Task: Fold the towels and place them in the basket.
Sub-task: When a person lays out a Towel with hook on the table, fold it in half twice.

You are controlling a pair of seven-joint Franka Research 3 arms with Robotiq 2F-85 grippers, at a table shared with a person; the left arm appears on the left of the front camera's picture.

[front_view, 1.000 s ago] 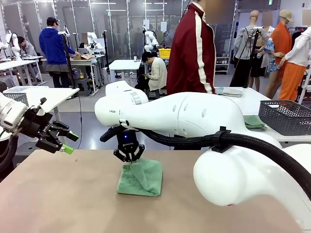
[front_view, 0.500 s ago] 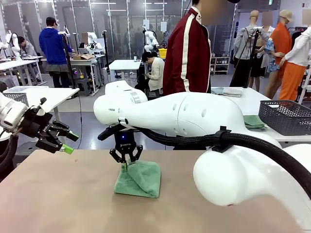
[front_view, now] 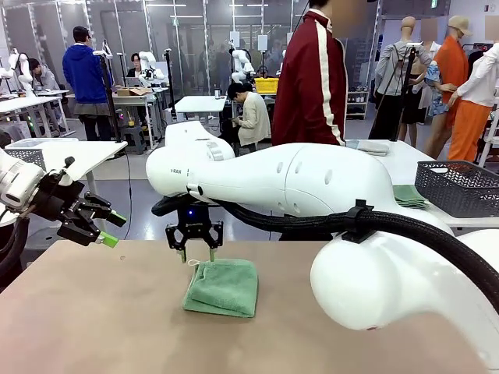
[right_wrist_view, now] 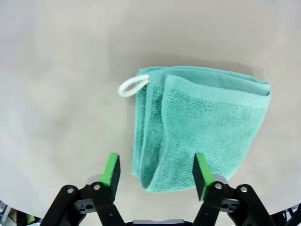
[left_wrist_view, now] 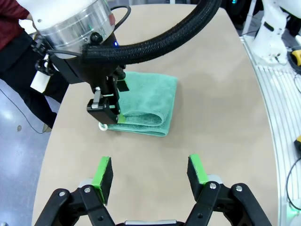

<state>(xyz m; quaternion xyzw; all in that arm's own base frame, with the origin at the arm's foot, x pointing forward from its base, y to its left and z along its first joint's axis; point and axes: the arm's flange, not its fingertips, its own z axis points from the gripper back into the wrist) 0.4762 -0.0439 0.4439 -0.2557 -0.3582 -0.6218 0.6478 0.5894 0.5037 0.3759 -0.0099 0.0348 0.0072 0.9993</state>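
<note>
Folded mint-green towel (front_view: 222, 287) lying flat on the table (front_view: 93, 327), white loop (right_wrist_view: 133, 86) at one corner. Right gripper (front_view: 196, 255), jaws open and empty, just above the towel's looped corner. Left gripper (front_view: 111, 231), jaws open and empty, well to the towel's left in the front view.

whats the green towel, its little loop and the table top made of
The green towel looks like soft terry cloth, likely cotton: fuzzy pile, with a flat woven band near one edge. Its loop is smooth white cord, cotton or synthetic. The table top is smooth, matte beige, perhaps laminate or vinyl; no grain shows.
</note>
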